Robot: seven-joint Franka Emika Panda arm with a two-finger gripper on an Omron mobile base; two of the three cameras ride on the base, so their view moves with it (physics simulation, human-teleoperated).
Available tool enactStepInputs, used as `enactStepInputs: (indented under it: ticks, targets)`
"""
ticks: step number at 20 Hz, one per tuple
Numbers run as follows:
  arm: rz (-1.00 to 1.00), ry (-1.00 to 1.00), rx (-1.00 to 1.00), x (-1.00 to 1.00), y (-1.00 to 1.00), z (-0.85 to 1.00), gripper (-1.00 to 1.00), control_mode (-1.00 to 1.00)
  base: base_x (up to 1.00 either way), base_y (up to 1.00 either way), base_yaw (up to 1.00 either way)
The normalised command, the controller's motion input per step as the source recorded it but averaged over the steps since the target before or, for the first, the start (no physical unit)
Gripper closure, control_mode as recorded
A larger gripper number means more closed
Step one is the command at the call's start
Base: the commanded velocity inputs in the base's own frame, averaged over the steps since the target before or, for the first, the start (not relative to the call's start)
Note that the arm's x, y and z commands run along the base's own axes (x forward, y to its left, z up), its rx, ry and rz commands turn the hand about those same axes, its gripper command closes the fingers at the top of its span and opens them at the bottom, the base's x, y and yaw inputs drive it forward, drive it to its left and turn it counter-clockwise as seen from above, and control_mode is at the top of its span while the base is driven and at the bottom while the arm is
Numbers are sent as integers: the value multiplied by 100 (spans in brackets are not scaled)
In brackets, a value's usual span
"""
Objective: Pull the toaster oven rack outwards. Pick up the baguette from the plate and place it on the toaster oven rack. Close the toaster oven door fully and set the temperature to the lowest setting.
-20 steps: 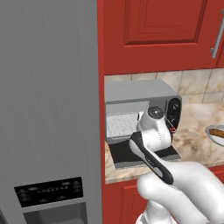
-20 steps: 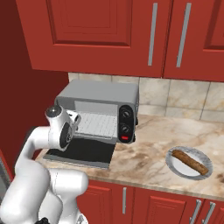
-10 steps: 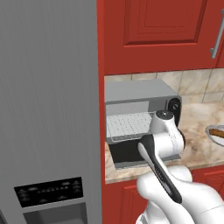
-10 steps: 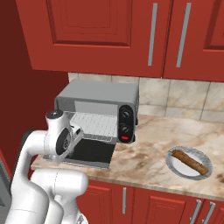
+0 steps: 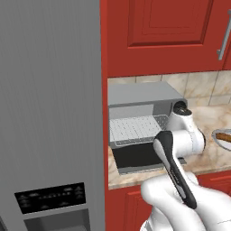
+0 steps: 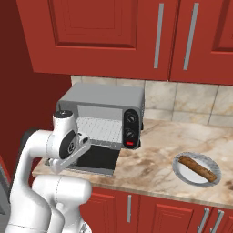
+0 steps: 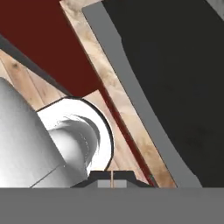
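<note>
The toaster oven (image 6: 102, 102) stands on the counter with its toaster oven door (image 6: 95, 158) folded down flat, dark glass up. The toaster oven rack (image 5: 135, 128), a silver wire grid, lies in the open cavity and reaches to its front. On the plate (image 6: 214, 178) to the right lies the baguette (image 6: 196, 167), also at the right edge of the left base view as the baguette (image 5: 223, 136). My gripper (image 7: 112, 177) is shut with nothing in it. It points down past the door's grey frame (image 7: 131, 100) and the counter edge.
A tall grey fridge (image 5: 49, 113) fills the left. Red wall cabinets (image 6: 136, 36) hang above the oven, and red base cabinets (image 6: 150, 211) run under the counter. The oven's black panel carries two knobs (image 6: 131, 118) and a red button (image 6: 129, 143). My white arm (image 5: 180, 149) crosses in front of the oven.
The jaws have closed on nothing. The hand has drawn back from the oven's cavity and swung down over the open door's front edge.
</note>
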Motion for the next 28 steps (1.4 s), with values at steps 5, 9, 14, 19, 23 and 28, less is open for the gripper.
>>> enactStepInputs:
  ticks: [5,9,14,19,23,28]
  targets:
    - [-12,-49,15,-95,-57,100,100,-100,0,0,0]
    - [-27,-45,13,-47,-68,74,100,-100,0,0,0]
    - [-45,-23,11,-4,-51,40,100,-100,0,0,0]
    - [-48,-11,10,0,-59,16,100,-100,0,0,0]
    - [-44,-2,12,0,-73,0,100,-100,0,0,0]
    - [-38,0,13,0,-83,0,100,-100,0,0,0]
